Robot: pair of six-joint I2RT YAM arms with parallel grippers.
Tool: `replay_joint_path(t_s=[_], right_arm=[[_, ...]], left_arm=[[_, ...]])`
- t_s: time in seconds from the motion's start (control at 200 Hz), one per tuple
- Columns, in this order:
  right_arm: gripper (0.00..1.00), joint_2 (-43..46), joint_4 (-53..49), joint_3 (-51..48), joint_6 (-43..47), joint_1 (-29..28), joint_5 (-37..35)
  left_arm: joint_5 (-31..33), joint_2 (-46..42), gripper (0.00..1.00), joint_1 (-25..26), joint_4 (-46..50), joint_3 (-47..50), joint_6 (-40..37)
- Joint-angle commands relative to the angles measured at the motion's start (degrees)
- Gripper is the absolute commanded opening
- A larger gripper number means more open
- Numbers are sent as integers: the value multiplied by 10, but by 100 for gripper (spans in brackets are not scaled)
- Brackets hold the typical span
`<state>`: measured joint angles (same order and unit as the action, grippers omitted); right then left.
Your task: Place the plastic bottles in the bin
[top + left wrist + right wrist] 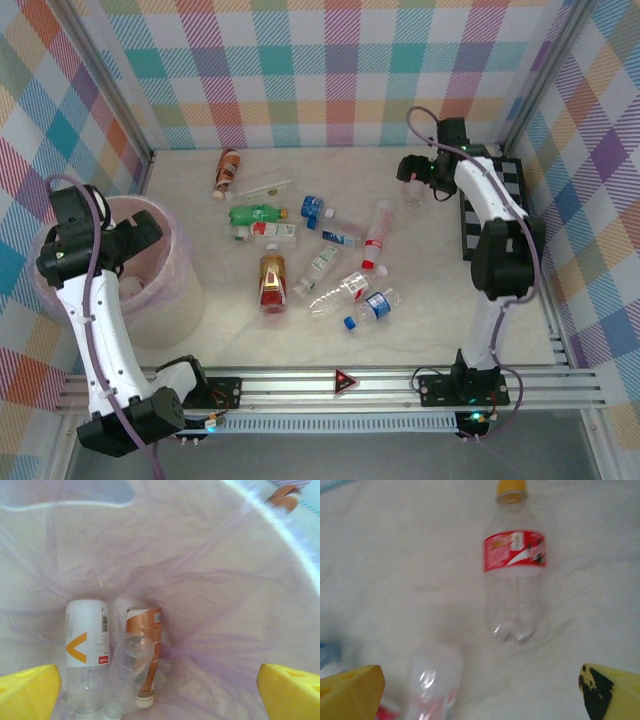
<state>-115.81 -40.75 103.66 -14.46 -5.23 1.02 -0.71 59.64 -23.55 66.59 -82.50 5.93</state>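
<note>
Inside the bin, three plastic bottles, lying together

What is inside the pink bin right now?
In the bin lie a white-labelled bottle, a brown-orange-labelled bottle and a clear bottle partly over them. Whatever is beneath them is covered.

A black-and-white checkerboard lies on the pale table near the plaid right wall.

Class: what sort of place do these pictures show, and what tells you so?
Likely a robot lab test cell: checked cloth walls, two arms bolted to a metal rail, plastic bottles scattered beside a pink bin.
</note>
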Motion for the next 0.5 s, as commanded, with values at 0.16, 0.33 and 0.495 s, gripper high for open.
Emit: replay_joint_path(t_s=[0.16,0.33,0.495], right_arm=[[94,-165,-114,156,-18,2,-18],[87,-191,-115,156,-29,2,-3],[79,-191,-103,139,-35,2,-6]], left_arm=[[-65,-37,100,8,72,-87,2],[-143,-56,100,19,51,-101,43],[-178,-70,100,48,21,-97,87]])
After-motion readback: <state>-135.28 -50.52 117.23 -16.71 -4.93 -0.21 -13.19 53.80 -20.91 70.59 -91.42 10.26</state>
